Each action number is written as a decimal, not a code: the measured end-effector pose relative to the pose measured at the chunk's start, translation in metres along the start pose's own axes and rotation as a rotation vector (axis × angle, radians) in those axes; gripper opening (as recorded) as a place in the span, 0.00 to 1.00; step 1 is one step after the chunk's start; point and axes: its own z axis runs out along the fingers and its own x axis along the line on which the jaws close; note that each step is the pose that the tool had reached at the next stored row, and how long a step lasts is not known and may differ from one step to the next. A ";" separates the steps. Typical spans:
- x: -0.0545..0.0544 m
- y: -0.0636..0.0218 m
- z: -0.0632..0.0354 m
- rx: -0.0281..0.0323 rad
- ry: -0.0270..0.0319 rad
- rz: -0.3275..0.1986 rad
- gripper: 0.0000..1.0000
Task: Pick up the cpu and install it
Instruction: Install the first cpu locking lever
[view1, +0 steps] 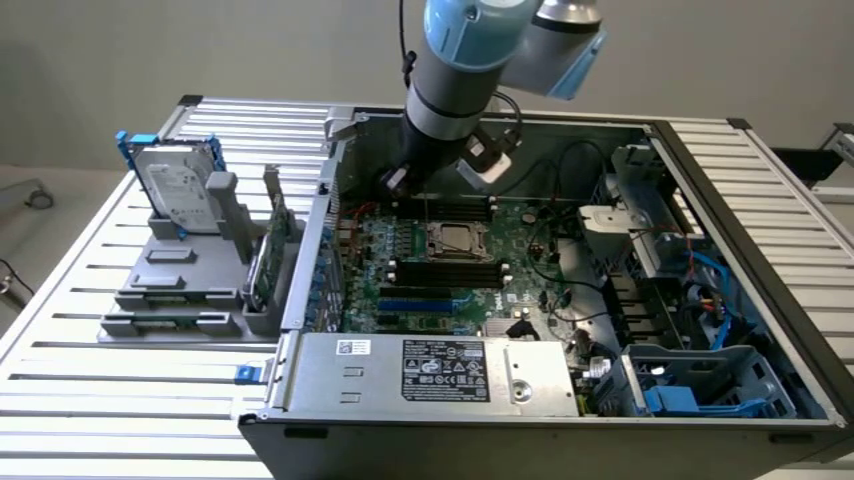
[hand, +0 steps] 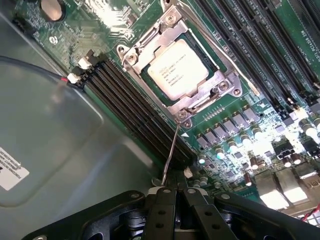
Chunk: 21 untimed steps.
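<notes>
Near socketed cpu (hand: 172, 70), gripper (hand: 176, 190) closed, empty

Cpu (hand: 176, 69) in socket (hand: 222, 82), mid-motherboard (view1: 527, 255); memory slots (hand: 130, 105) on both sides. Case (view1: 747, 210) on table (view1: 67, 330). Hard drive (view1: 174, 185) upright in rack (view1: 174, 290), beside case, exterior view's left.

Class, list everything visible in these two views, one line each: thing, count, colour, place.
cpu: one, silvery, lying in the socket frame.
motherboard: one, green, inside the case.
memory slots: several, black, beside the socket.
hard drive: one, silver with blue frame, upright in a grey stand, exterior view's left.
power supply: one, silver, case's near edge.
case: one, dark, open, on the table.
table: one, silvery, slatted.
robot arm: one, grey-blue, above the board.
gripper: one, black, near the socket.
</notes>
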 end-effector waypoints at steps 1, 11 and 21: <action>0.000 0.0000 0.0000 -0.0022 0.0034 0.008 0.11; 0.001 -0.0014 -0.0034 -0.0247 0.0350 0.078 0.11; 0.001 -0.0027 -0.0064 -0.0615 0.0589 0.136 0.11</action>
